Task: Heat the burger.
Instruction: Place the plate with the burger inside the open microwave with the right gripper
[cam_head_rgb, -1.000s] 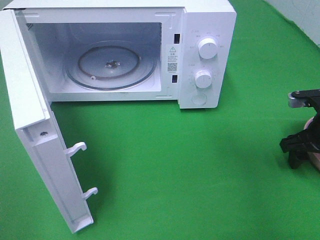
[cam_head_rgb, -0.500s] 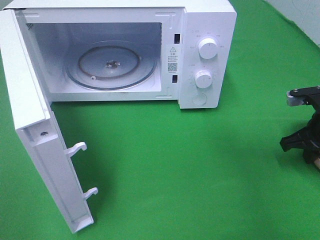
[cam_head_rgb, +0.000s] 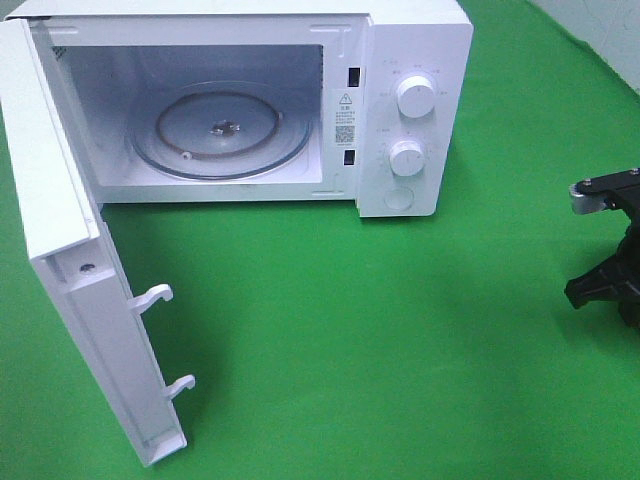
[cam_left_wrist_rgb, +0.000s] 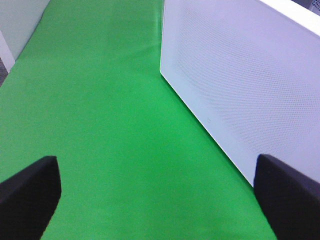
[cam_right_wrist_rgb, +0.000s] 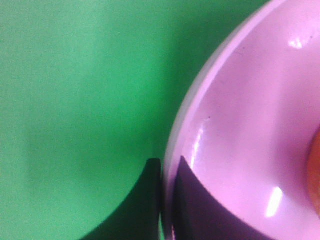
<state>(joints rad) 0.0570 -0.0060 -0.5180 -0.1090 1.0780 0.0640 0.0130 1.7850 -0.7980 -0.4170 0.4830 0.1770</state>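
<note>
In the right wrist view my right gripper (cam_right_wrist_rgb: 168, 167) is shut on the rim of the round pink plate (cam_right_wrist_rgb: 240, 125), one finger outside the rim and one inside. A sliver of the burger (cam_right_wrist_rgb: 316, 172) shows orange-brown on the plate at the picture's edge. In the high view the right arm (cam_head_rgb: 610, 275) is at the far right edge, and plate and burger are out of that view. My left gripper (cam_left_wrist_rgb: 160, 200) is open over the green cloth beside the microwave door's outer face (cam_left_wrist_rgb: 240, 85), holding nothing.
The white microwave (cam_head_rgb: 400, 100) stands at the back with its door (cam_head_rgb: 70, 270) swung wide open to the left. Its glass turntable (cam_head_rgb: 220, 130) is bare. Green cloth (cam_head_rgb: 380, 340) covers the table between the microwave and the right arm.
The right gripper has shut on the plate's rim. The right arm has edged to the right, and the plate no longer shows in the high view.
</note>
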